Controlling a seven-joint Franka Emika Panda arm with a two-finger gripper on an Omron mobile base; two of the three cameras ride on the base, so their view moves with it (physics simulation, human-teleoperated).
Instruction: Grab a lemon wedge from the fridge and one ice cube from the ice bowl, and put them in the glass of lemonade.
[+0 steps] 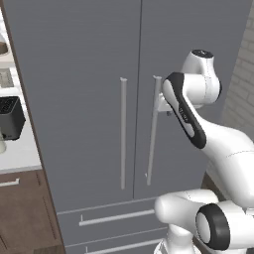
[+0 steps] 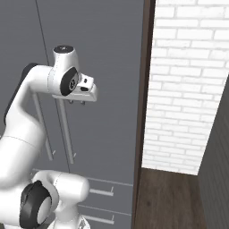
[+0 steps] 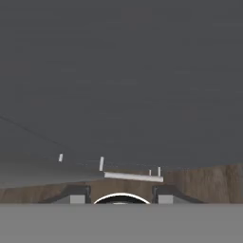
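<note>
Fridge (image 1: 89,99): doors closed. Gripper (image 2: 77,102) at right door's handle (image 1: 153,134); fingers open. Step: opening fridge. Next: grip handle, pull outward. Lemon wedge presumably inside.

The arm (image 1: 218,144) was glossy white, made of thick rounded links, with a long black inlay on the side of one link and dark round discs at the joints. The top joint ended in a dark cap with small pale marks, and the hand (image 2: 82,91) under it was a flat white block with a dark recess. The fingertips (image 3: 77,195) were small, dark grey and blocky.
</note>
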